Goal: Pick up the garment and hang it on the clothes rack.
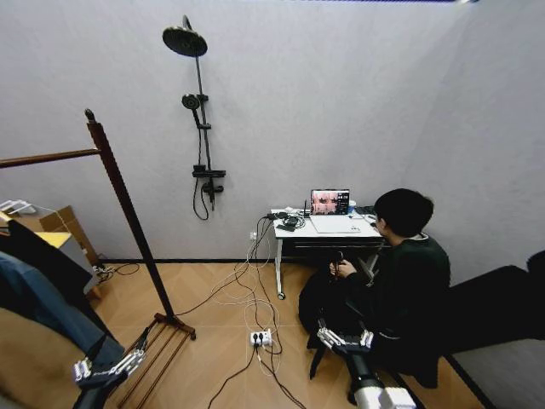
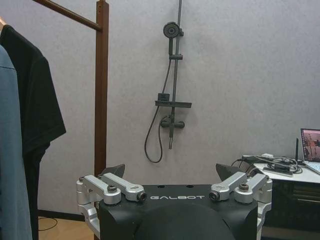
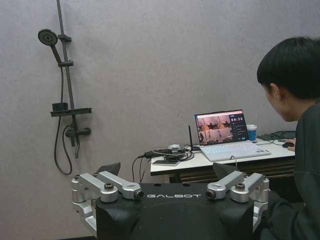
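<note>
The clothes rack (image 1: pixel 128 204) stands at the left, a dark wooden post with a knob top and a rail (image 1: pixel 47 158) running off to the left. Its post (image 2: pixel 101 90) and rail (image 2: pixel 65 12) are also in the left wrist view. The black garment (image 2: pixel 37 100) hangs under the rail, next to a teal-blue jacket (image 2: pixel 10 160); in the head view the garment (image 1: pixel 38 251) shows at the left edge. My left gripper (image 1: pixel 106 369) is low beside the rack's slatted shelf (image 1: pixel 157 354), open (image 2: pixel 171 172) and empty. My right gripper (image 1: pixel 345 339) is low at the right, open (image 3: pixel 167 169) and empty.
A person (image 1: pixel 409 273) sits at a white desk (image 1: pixel 328 228) with a laptop (image 1: pixel 330 203), close behind my right gripper. Cables and a power strip (image 1: pixel 261 338) lie on the wooden floor. A shower fixture (image 1: pixel 200 128) hangs on the wall. A tan coat (image 1: pixel 34 358) is at lower left.
</note>
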Tool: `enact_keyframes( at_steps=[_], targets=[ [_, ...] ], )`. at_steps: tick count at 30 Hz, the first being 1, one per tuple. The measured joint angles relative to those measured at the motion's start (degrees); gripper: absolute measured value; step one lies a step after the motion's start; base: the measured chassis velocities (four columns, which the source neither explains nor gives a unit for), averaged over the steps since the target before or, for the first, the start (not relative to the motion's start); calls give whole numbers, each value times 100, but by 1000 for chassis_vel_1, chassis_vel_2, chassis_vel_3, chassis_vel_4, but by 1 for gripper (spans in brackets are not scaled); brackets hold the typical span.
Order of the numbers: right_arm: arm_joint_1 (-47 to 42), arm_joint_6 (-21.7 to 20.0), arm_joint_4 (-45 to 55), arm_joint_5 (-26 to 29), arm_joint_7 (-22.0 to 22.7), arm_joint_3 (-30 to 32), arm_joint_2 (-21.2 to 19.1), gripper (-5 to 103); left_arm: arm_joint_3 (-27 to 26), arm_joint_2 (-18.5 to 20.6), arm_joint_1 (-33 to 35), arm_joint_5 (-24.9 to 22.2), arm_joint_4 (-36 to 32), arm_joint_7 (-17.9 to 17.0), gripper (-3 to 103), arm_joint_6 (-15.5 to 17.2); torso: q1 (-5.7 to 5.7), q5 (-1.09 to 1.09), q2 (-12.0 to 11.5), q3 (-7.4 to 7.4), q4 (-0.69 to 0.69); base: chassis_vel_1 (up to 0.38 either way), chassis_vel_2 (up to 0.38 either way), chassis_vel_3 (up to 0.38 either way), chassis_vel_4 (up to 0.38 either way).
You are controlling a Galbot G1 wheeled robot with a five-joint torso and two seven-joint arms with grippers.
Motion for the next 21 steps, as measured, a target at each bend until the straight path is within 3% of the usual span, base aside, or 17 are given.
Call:
enact_keyframes(
  at_steps=[21],
  targets=[
    [-1,0,0,0,0,0,0,100,0,0,0,0,0,0,100,0,1,0,0,0,0,-17,-14,-12,-14]
  ],
)
